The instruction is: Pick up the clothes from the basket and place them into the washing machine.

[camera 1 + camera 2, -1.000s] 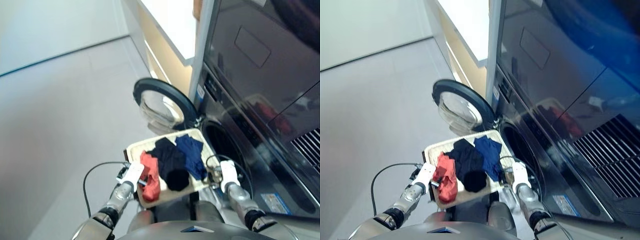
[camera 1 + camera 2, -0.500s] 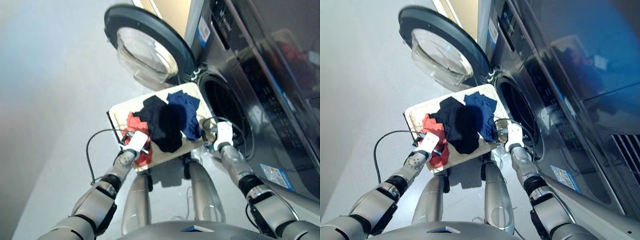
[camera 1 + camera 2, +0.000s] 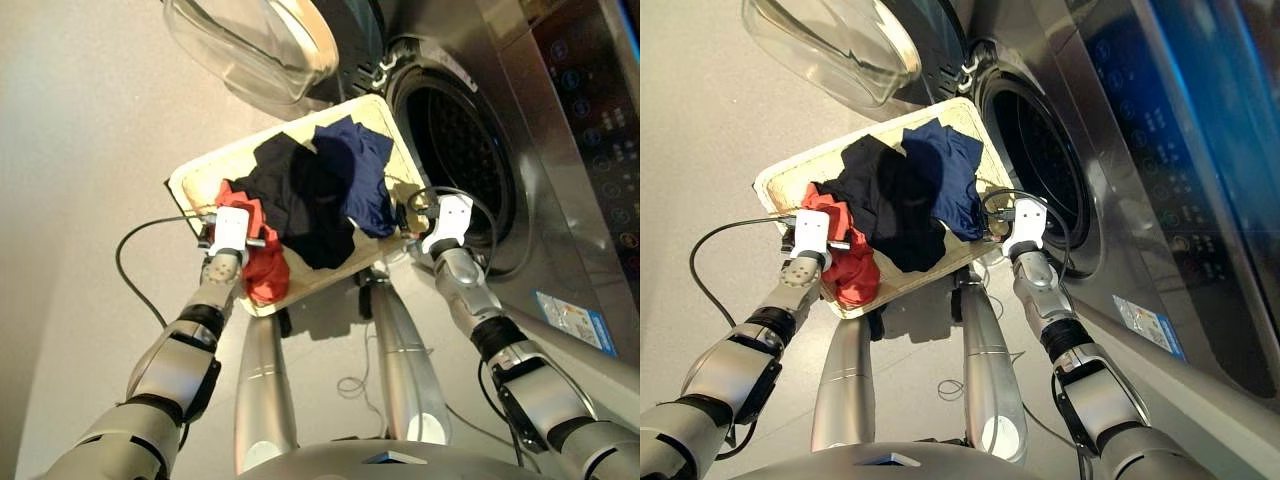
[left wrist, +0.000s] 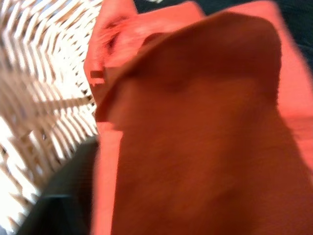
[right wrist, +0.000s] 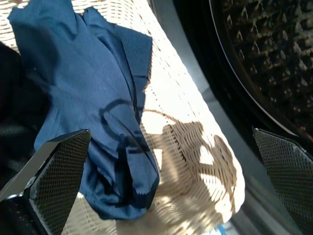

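Both arms reached further over basket; right pincer spread, left pincer's state unclear behind crumpled coral-red garment

three clothes lie in the basket.

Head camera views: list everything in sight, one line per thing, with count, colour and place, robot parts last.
basket: one, cream-white, woven, in front of the drum opening.
coral-red garment: one, at the basket's left end.
black garment: one, in the middle of the basket.
navy blue garment: one, at the basket's right end.
washing machine: one, dark grey, drum opening empty as far as it shows.
door: one, clear glass, swung open.
left claw: over the coral-red garment.
right claw: open, at the basket's right edge.
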Tool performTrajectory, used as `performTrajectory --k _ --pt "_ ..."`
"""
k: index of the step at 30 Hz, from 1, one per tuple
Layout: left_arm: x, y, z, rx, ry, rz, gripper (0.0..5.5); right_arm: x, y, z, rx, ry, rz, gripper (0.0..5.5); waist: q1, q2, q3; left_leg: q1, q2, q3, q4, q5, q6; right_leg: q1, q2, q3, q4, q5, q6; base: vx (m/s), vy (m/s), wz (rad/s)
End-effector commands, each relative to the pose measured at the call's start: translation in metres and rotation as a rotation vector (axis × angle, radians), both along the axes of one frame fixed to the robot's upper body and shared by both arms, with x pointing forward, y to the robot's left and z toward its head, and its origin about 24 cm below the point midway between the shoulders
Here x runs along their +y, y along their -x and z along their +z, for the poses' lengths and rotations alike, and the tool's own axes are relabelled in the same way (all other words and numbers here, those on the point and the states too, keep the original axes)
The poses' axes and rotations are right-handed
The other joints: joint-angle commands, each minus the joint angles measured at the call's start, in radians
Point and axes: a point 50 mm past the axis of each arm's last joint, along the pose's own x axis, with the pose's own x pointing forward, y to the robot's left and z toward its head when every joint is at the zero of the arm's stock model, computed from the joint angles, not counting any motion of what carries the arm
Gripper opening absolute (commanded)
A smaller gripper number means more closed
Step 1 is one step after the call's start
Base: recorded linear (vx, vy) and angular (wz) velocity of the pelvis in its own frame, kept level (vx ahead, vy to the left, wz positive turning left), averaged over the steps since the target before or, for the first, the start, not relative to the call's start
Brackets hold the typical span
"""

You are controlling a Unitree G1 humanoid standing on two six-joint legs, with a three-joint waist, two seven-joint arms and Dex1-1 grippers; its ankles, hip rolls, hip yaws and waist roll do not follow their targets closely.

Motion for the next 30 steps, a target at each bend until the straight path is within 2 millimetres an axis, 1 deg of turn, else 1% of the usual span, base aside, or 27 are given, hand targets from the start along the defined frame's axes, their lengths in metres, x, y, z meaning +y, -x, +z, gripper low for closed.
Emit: performTrajectory --k 1,4,7,8,10,12,15,16,18,20,23,24,26,28,30 --pt "0.019 0.013 -0.012 0.027 0.023 0.086 0.00 0.009 0.005 0.011 -0.094 -0.063 0.044 5.50 -0.018 0.003 -0.065 0.021 -0.017 -0.019 0.014 -0.033 0.040 0.022 -0.004 -0.006 -0.091 0.070 0.056 0.000 0.000 0.000" --pt "0.012 0.015 -0.017 0.029 0.052 0.074 0.00 0.005 0.008 0.009 -0.089 -0.063 0.045 5.50 -0.015 0.006 -0.083 0.042 -0.020 -0.023 -0.006 -0.030 0.036 0.038 -0.007 -0.006 -0.112 0.070 0.053 0.000 0.000 0.000" --pt "0.005 0.015 -0.019 0.007 0.120 0.066 0.00 0.003 0.008 0.006 -0.077 -0.058 0.039 5.50 -0.009 0.009 -0.099 0.083 -0.022 -0.027 -0.054 -0.018 0.027 0.073 -0.012 -0.010 -0.145 0.073 0.049 -0.030 -0.013 0.013" --pt "0.001 0.015 -0.018 -0.010 0.148 0.055 0.00 0.002 0.008 0.006 -0.077 -0.054 0.039 5.50 -0.013 0.004 -0.101 0.083 -0.033 -0.023 -0.075 0.019 0.031 0.077 -0.024 -0.013 -0.169 0.103 0.044 -0.088 -0.043 0.118" --pt "-0.008 0.016 -0.017 -0.048 0.204 0.034 0.00 0.002 0.007 0.004 -0.068 -0.028 0.040 5.50 -0.005 0.007 -0.107 0.126 -0.033 -0.025 -0.113 0.028 0.025 0.117 -0.029 -0.018 -0.197 0.105 0.043 -0.042 -0.049 0.164" --pt "-0.016 0.016 -0.014 -0.096 0.281 0.018 0.00 0.002 0.007 0.000 -0.052 0.061 0.046 5.50 0.008 0.008 -0.112 0.175 -0.033 -0.026 -0.151 0.037 0.020 0.164 -0.035 -0.026 -0.219 0.107 0.042 0.015 -0.075 0.109" --pt "-0.031 0.017 -0.003 -0.187 0.400 -0.024 0.00 0.004 0.009 -0.002 -0.046 0.131 0.072 5.50 0.027 0.014 -0.118 0.247 -0.033 -0.024 -0.206 0.052 0.014 0.235 -0.045 -0.037 -0.256 0.112 0.043 0.022 -0.076 0.060" --pt "-0.033 0.019 0.007 -0.251 0.447 -0.034 0.00 0.003 0.010 -0.003 -0.045 0.181 0.088 5.50 0.036 0.018 -0.119 0.276 -0.032 -0.023 -0.229 0.058 0.012 0.262 -0.049 -0.041 -0.273 0.114 0.043 0.023 -0.069 0.087" --pt "-0.040 0.022 0.019 -0.321 0.522 -0.072 0.00 0.003 0.012 -0.005 -0.043 0.276 0.123 5.50 0.048 0.025 -0.121 0.316 -0.034 -0.018 -0.259 0.067 0.011 0.301 -0.056 -0.046 -0.298 0.118 0.044 0.017 -0.068 0.075" --pt "-0.047 0.026 0.035 -0.404 0.603 -0.116 0.00 0.003 0.014 -0.008 -0.042 0.397 0.168 5.50 0.062 0.031 -0.123 0.363 -0.033 -0.016 -0.292 0.075 0.011 0.350 -0.058 -0.053 -0.324 0.122 0.046 0.024 -0.062 0.049" --pt "-0.056 0.034 0.052 -0.483 0.691 -0.182 0.00 0.004 0.016 -0.008 -0.055 0.506 0.218 5.50 0.077 0.042 -0.126 0.413 -0.036 -0.003 -0.327 0.084 0.013 0.390 -0.060 -0.054 -0.345 0.126 0.049 0.000 0.000 0.000" --pt "-0.059 0.036 0.056 -0.497 0.710 -0.204 0.00 0.006 0.016 -0.008 -0.062 0.548 0.240 5.50 0.081 0.047 -0.129 0.429 -0.035 0.001 -0.338 0.086 0.014 0.398 -0.061 -0.055 -0.349 0.128 0.051 0.000 0.000 0.000" --pt "-0.069 0.039 0.070 -0.542 0.738 -0.276 0.00 0.012 0.015 -0.003 -0.102 0.620 0.287 5.50 0.087 0.055 -0.134 0.454 -0.036 0.009 -0.358 0.092 0.014 0.418 -0.061 -0.054 -0.360 0.130 0.054 0.000 0.000 0.000" --pt "-0.077 0.041 0.076 -0.559 0.773 -0.323 0.00 0.018 0.015 0.000 -0.138 0.672 0.333 5.50 0.094 0.063 -0.138 0.470 -0.038 0.017 -0.365 0.092 0.015 0.426 -0.059 -0.048 -0.362 0.132 0.057 0.000 0.000 0.000" --pt "-0.089 0.042 0.082 -0.568 0.805 -0.383 0.00 0.031 0.014 0.010 -0.199 0.714 0.406 5.50 0.097 0.073 -0.140 0.483 -0.038 0.024 -0.369 0.092 0.018 0.431 -0.057 -0.044 -0.361 0.132 0.058 0.000 0.000 0.000"
